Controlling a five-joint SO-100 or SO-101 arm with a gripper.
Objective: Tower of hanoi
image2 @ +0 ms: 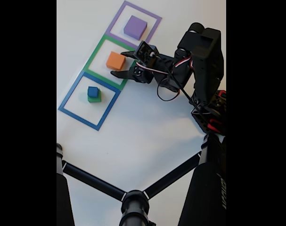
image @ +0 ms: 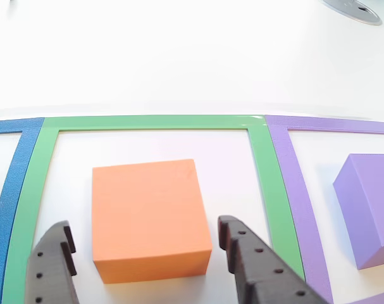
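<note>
The orange block (image: 147,212) (image2: 115,60) sits inside the green square outline (image: 154,122) (image2: 96,52). My gripper (image: 144,228) (image2: 121,64) is open, one dark finger (image: 52,263) at each near corner of the orange block, not touching it. The purple block (image: 369,206) (image2: 135,27) lies inside the purple outline (image: 293,190) (image2: 115,19). In the fixed view the small blue cube (image2: 92,91) rests on the green block (image2: 94,99) inside the blue outline (image2: 67,99).
The arm's base and cables (image2: 204,61) stand to the right of the outlines in the fixed view. A black stand with spreading legs (image2: 133,202) crosses the bottom. A grey disc (image: 359,9) lies on the white table beyond the outlines.
</note>
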